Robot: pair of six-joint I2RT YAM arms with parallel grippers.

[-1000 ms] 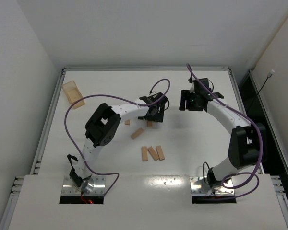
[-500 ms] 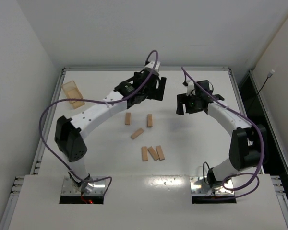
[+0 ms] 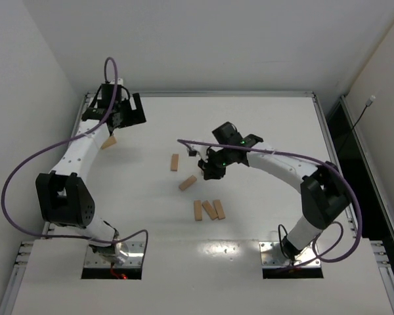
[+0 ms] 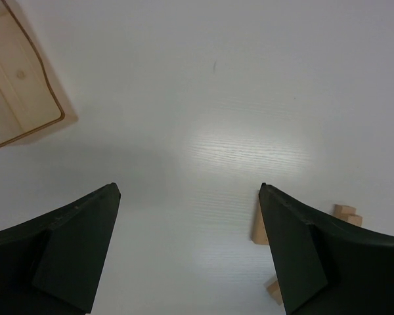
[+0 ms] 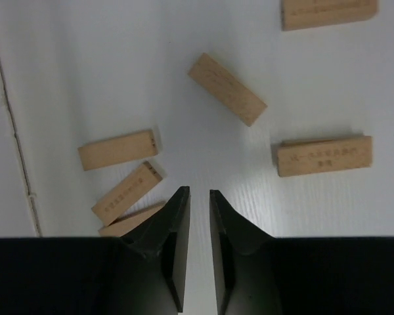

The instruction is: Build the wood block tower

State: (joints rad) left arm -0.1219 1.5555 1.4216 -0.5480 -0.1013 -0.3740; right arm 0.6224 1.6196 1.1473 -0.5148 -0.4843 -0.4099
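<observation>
Several light-tan wood blocks (image 3: 188, 183) lie flat and scattered on the white table (image 3: 276, 118); three of them sit side by side nearer the front (image 3: 210, 210). A low stack of two blocks is in view. My right gripper (image 3: 209, 167) hovers over the middle of the table. In the right wrist view its jaws (image 5: 199, 192) are almost together and hold nothing, with wood blocks (image 5: 226, 88) spread around them. My left gripper (image 3: 125, 113) is at the far left back corner. It stands wide open (image 4: 187, 190) over bare table, with a wood block (image 4: 259, 226) behind its right finger.
A translucent amber box (image 4: 20, 85) lies by the table's left edge, mostly hidden under the left arm in the top view (image 3: 109, 142). Raised rails border the table, and white walls stand close on both sides.
The left arm swung from the table's middle to the far left back corner, still open. The right gripper came from the back right to above the blocks, and its jaws closed.
</observation>
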